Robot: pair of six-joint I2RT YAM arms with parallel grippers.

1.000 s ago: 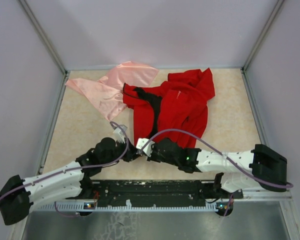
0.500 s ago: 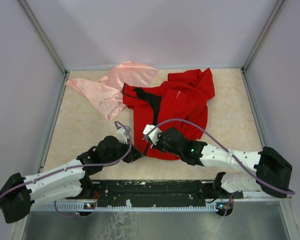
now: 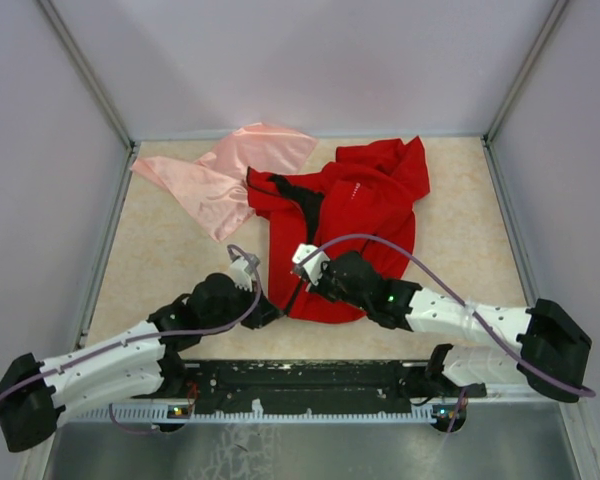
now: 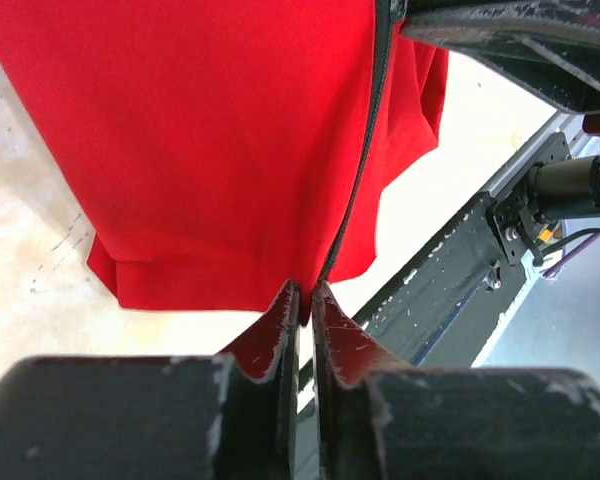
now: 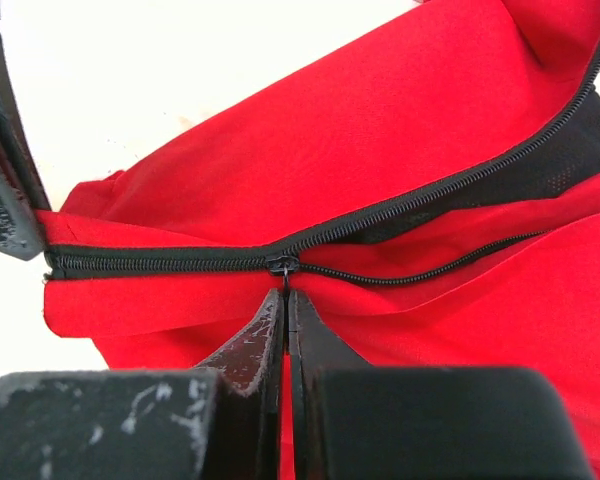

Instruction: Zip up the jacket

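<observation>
Table [image 3: 170, 250]: beige marbled top, matte, evenly lit, soft shadows only. Behind table: plain pale lilac-grey back wall [image 3: 310, 60]. Left and right of table: matching side panels [image 3: 30, 180]. Grey metal rails [image 3: 108, 235] along table sides; slanted posts [image 3: 85, 70] at far corners. Beyond table's near edge: black rail [image 3: 300, 378], grey metal sheet [image 3: 310, 445].

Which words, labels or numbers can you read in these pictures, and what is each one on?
Small white lettering on the chest of the red jacket: too small to read.
No other words, numbers or signs can be read in any view.
</observation>
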